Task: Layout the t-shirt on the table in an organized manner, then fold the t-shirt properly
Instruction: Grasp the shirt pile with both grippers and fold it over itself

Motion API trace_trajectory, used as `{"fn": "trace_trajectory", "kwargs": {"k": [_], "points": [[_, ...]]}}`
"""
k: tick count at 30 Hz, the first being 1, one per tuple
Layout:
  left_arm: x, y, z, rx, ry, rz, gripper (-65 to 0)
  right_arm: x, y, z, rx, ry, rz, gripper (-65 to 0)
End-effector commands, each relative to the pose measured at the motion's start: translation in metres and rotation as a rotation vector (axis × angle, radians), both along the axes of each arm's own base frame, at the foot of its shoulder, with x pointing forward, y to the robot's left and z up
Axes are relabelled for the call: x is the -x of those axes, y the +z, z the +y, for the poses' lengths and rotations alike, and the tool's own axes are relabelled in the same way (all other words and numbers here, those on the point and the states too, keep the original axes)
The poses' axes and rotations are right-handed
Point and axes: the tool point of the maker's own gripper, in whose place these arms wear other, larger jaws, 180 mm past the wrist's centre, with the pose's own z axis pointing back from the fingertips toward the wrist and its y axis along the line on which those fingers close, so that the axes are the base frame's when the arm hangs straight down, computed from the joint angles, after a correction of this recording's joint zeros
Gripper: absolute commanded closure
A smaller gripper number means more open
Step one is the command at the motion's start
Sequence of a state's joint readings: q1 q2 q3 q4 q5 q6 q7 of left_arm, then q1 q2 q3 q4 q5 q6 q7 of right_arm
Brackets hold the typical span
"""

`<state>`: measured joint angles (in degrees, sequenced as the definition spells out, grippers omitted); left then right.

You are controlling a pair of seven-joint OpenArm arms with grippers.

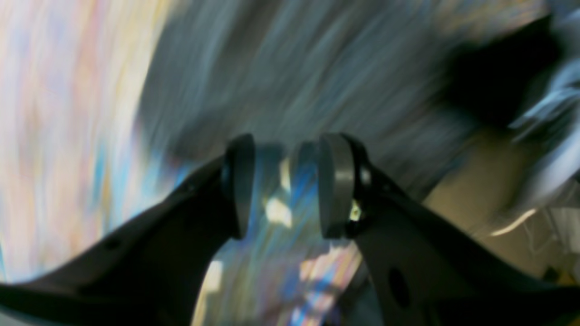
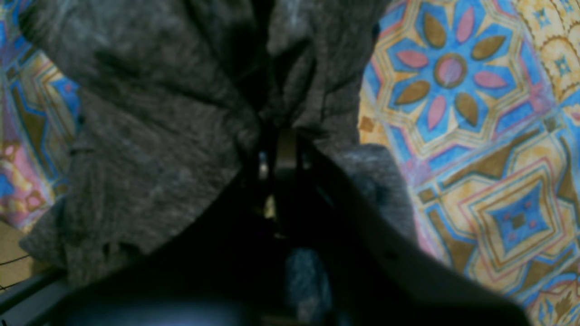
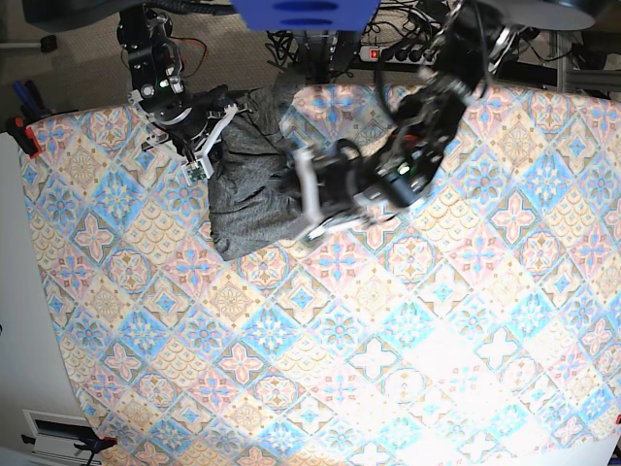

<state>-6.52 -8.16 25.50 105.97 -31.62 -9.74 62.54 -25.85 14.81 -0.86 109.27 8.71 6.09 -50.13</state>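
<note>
Beyond the far edge, a tangle of black cables (image 3: 408, 24) lies on the floor by a white power strip (image 3: 396, 53) with a red switch. A red clamp (image 3: 26, 136) grips the left edge. A blue round-edged panel (image 3: 303, 12) sits at top centre.

left wrist view: all but the left tool (image 1: 281, 185) smeared by motion blur, grey t-shirt (image 1: 294, 68) only streaks | right wrist view: right tool (image 2: 278, 149) tips buried in cloth folds, body dark and out of focus | base view: surface (image 3: 388, 388) cut at frame edges, arm hides the t-shirt's right part
</note>
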Motion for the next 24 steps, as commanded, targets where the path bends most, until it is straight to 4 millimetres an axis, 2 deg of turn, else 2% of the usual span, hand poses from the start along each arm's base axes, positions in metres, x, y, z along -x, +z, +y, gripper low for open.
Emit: {"fn": "trace_trajectory", "kwargs": {"k": [1, 3, 5, 6, 8, 11, 17, 21, 24], "points": [[-0.014, 0.018, -0.011, 0.046, 0.019, -0.048, -21.2, 0.002, 0.001, 0.0, -0.001, 0.009, 0.003, 0.0], [-0.026, 0.028, -0.026, 0.067, 0.024, -0.076, -21.2, 0.001, 0.002, 0.001, -0.001, 0.009, 0.001, 0.0], [-0.036, 0.028, -0.039, 0.06, 0.019, -0.073, -21.2, 0.002, 0.002, 0.001, -0.001, 0.009, 0.003, 0.0], [-0.038, 0.025, -0.046, 0.049, 0.007, -0.065, -21.2, 0.002, 0.002, 0.001, -0.001, 0.009, 0.003, 0.0], [-0.038, 0.003, -0.055, -0.014, -0.025, -0.028, -21.2, 0.002, 0.002, 0.001, -0.001, 0.009, 0.003, 0.0], [-0.028, -0.025, -0.071, -0.082, -0.096, 0.033, -21.1, 0.002, 0.002, 0.001, -0.001, 0.009, 0.003, 0.0], [-0.005, -0.038, -0.081, -0.108, -0.157, 0.063, -20.3, 0.002, 0.001, 0.0, -0.001, 0.009, 0.004, 0.0], [0.012, -0.027, -0.085, -0.064, -0.171, 0.045, -10.5, 0.002, 0.001, 0.0, -0.001, 0.009, 0.004, 0.0], [0.022, -0.028, -0.075, -0.063, -0.173, 0.038, -1.4, 0.002, 0.0, 0.0, -0.002, 0.008, 0.006, 0.0]]}}
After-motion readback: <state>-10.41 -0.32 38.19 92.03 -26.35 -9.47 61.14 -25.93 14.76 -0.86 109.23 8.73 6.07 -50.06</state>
